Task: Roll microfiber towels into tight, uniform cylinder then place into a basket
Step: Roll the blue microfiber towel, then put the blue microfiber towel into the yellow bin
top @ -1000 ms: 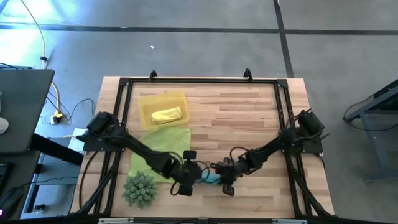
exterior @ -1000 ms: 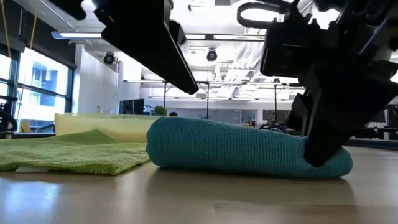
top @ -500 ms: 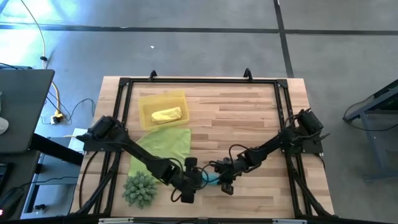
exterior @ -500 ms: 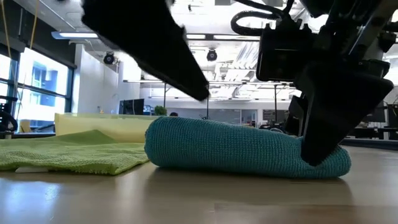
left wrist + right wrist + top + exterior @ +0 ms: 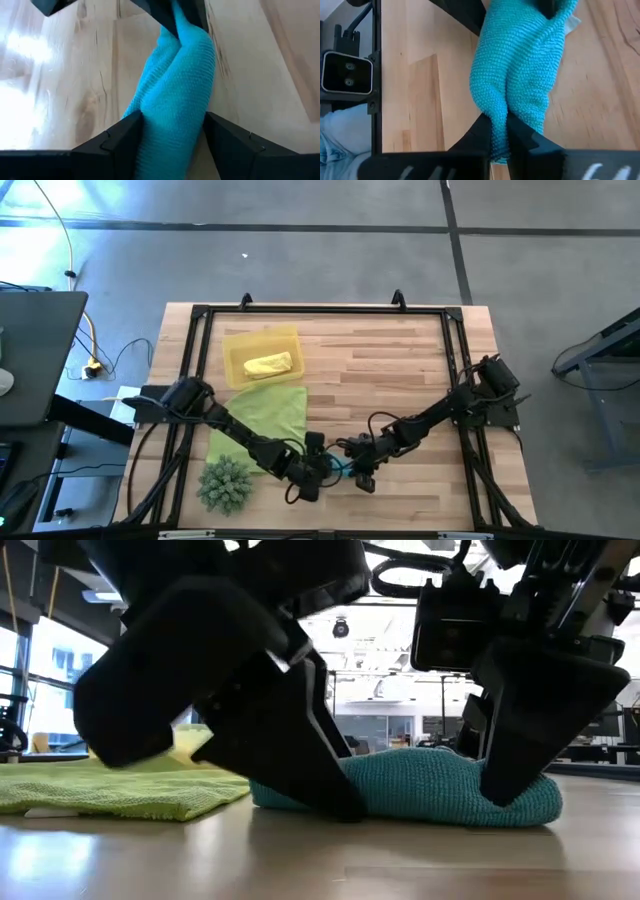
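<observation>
Teal towel (image 5: 175, 100) roll sits between the wide-spread left hand (image 5: 172, 137), pinched by the right hand (image 5: 500, 132).

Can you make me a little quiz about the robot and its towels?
1. True or false: the yellow towel already lies in the basket.
2. Which towel is the right gripper pinching? A) lime green B) teal C) yellow
3. Fill in the missing word: the left gripper has its fingers open, one on each side of the ____ towel.

Key:
1. True. The rolled yellow towel sits inside the basket.
2. B. The right gripper is shut on one end of the teal towel.
3. Teal. The lime green towel lies flat on the table, beside the spiky green ball.
</observation>
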